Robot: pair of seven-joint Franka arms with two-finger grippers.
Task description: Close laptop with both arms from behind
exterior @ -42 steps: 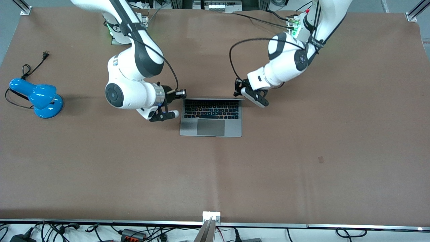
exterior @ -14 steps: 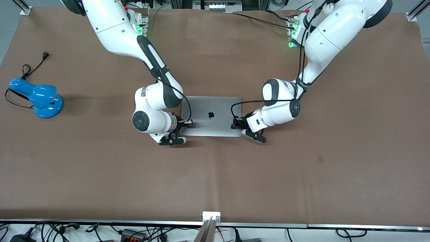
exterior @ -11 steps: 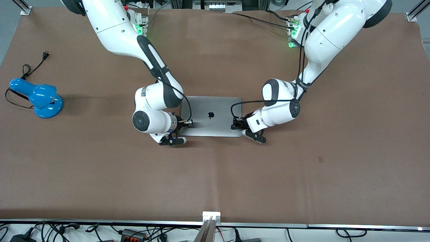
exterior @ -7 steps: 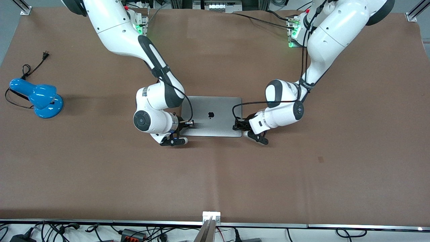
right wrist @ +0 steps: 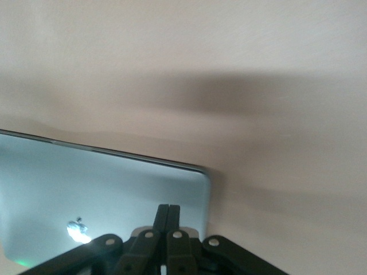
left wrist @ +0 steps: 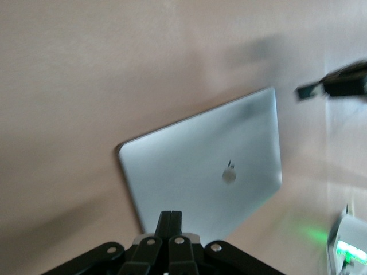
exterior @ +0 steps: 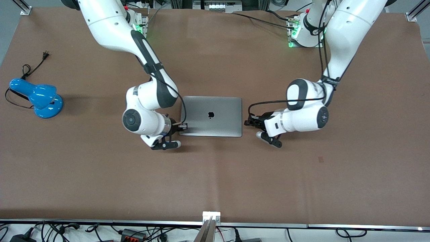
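Both hands pinched closed beside shut laptop point(exterior: 211, 116): left hand point(exterior: 250, 121), right hand point(exterior: 183, 126); lamp point(exterior: 37, 97) well apart.

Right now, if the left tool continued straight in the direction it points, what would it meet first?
Probably the laptop. The left tool, its fingers together, points at the closed lid's side edge from the left arm's end. Its height over the table is unclear, so it might pass just above the lid.

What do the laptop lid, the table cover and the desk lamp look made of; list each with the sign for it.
Laptop lid: likely brushed metal; even silver-grey, soft matte sheen, thin crisp edges, black logo.
Table cover: probably paper or thin fabric sheet; flat brown, dull, with faint crease lines.
Desk lamp: glossy blue, bright highlights on rounded forms; painted metal or plastic, cannot tell which.
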